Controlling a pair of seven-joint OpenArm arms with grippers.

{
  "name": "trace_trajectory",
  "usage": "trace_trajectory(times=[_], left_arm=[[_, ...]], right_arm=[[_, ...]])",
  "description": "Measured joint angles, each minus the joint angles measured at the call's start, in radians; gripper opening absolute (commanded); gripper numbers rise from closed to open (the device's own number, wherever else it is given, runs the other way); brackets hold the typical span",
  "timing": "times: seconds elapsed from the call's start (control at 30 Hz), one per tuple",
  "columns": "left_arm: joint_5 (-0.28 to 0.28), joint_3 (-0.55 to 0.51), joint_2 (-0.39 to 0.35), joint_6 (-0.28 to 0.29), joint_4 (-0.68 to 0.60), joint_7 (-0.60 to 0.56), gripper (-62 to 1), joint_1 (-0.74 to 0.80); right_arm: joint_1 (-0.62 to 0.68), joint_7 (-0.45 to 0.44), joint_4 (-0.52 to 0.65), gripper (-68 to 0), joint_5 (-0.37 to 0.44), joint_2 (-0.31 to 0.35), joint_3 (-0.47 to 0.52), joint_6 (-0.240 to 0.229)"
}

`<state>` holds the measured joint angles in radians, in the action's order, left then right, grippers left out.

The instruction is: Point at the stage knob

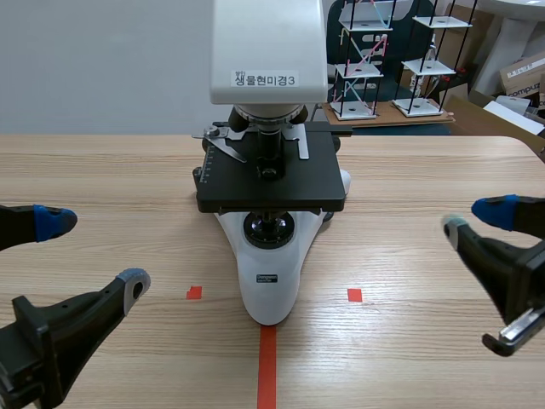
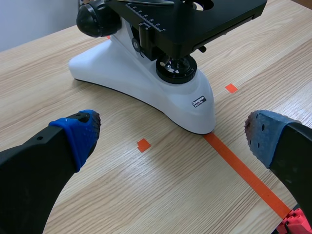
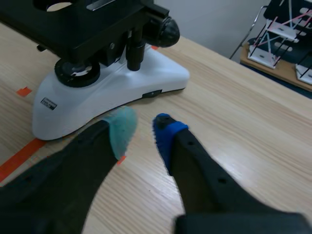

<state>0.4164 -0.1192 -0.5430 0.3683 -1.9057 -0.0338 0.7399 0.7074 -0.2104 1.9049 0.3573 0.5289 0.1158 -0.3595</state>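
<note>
Stage knob point(image 3: 135, 50), the black ribbed cylinder, hangs under the black stage of the white-based microscope point(image 1: 268, 281) at mid-table, on the right arm's side. Right gripper point(image 1: 479, 219) sits low over the pale wooden table point(image 1: 409, 170), its blue and green pads drawn close with only a narrow gap, aimed toward the base, knob ahead and clearly apart. Left gripper point(image 1: 92, 254) is spread wide on the other side, nothing between its fingers, touching nothing.

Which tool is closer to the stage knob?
Right. The right tool has the stage knob just ahead of it; the left tool sits on the microscope's opposite side.
</note>
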Motion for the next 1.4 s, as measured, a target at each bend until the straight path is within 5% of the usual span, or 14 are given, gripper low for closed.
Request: trace_trajectory(times=[0.33, 0.7, 1.0, 1.4], left_arm=[[0.0, 0.0, 0.0, 0.0, 0.0, 0.0, 1.4, 0.0], [0.0, 0.0, 0.0, 0.0, 0.0, 0.0, 1.4, 0.0], [0.0, 0.0, 0.0, 0.0, 0.0, 0.0, 1.4, 0.0], [0.0, 0.0, 0.0, 0.0, 0.0, 0.0, 1.4, 0.0]], right_arm=[[-0.219, 0.0, -0.176, -67.6, -0.003, -0.018, -0.117, 0.023], [-0.467, -0.211, -0.49, -67.6, -0.213, -0.101, -0.288, 0.02], [-0.636, -0.319, -0.736, -67.6, -0.235, -0.141, -0.375, 0.023], [-0.793, -0.452, -0.896, -67.6, -0.294, -0.157, -0.44, 0.023]])
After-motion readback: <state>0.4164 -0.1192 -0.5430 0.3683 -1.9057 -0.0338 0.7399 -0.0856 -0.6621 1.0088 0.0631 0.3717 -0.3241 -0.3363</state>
